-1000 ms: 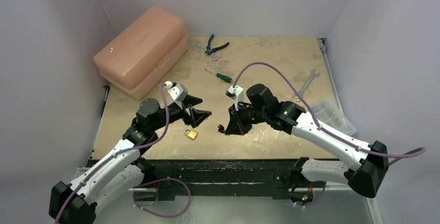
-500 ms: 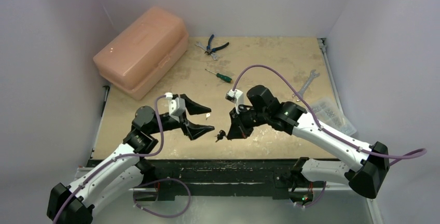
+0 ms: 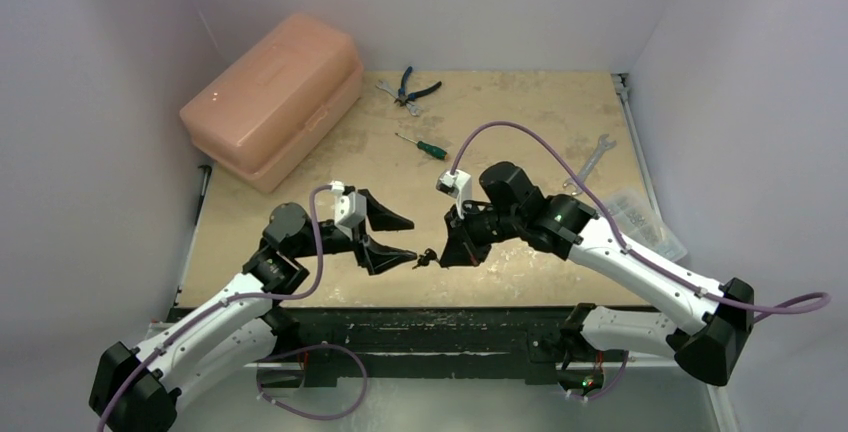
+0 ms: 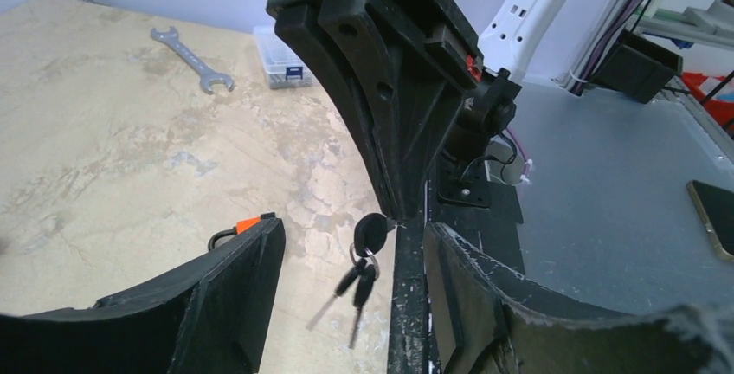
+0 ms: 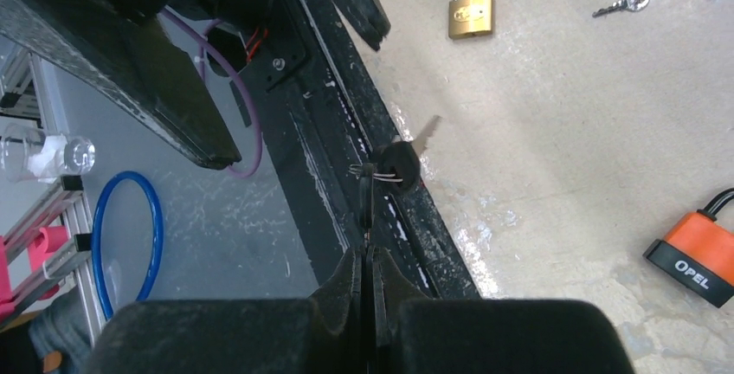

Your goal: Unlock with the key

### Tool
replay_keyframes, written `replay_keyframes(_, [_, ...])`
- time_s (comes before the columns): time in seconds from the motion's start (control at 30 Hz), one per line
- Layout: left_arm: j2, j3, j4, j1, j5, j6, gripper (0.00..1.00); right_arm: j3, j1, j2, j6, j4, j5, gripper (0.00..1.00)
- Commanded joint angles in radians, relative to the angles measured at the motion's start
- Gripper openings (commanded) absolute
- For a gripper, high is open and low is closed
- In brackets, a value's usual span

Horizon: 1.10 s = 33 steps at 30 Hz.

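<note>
My right gripper (image 3: 437,255) is shut on one key of a black-headed key bunch (image 3: 424,258) and holds it in the air over the table's front edge. The bunch dangles in the right wrist view (image 5: 396,161) ahead of the closed right gripper (image 5: 370,253). My left gripper (image 3: 413,241) is open, its fingers on either side of the hanging key bunch (image 4: 367,253) in the left wrist view. A brass padlock (image 5: 472,10) lies on the table, hidden under the left gripper in the top view. An orange padlock (image 5: 698,248) lies near the right gripper and also peeks out in the left wrist view (image 4: 247,222).
A pink toolbox (image 3: 275,97) stands at the back left. Pliers (image 3: 410,87), a green screwdriver (image 3: 422,145), a wrench (image 3: 590,162) and a clear parts box (image 3: 640,217) lie on the table. A small loose key set (image 5: 623,0) lies beyond the brass padlock.
My left gripper has moved right and toward the front, now covering the brass padlock, and its open fingers bracket the keys. My right gripper has held the key bunch roughly in place.
</note>
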Motion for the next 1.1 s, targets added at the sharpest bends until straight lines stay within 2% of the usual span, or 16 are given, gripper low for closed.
replay_keyframes(0.0, [0.004,0.006,0.046,-0.011,0.041,-0.025,0.63,0.058,0.004,-0.024,-0.042,-0.007,-0.003,0.0])
replay_keyframes(1.07, [0.109,0.018,0.078,-0.063,-0.034,-0.07,0.44,0.103,0.005,0.003,-0.066,-0.014,-0.063,0.0])
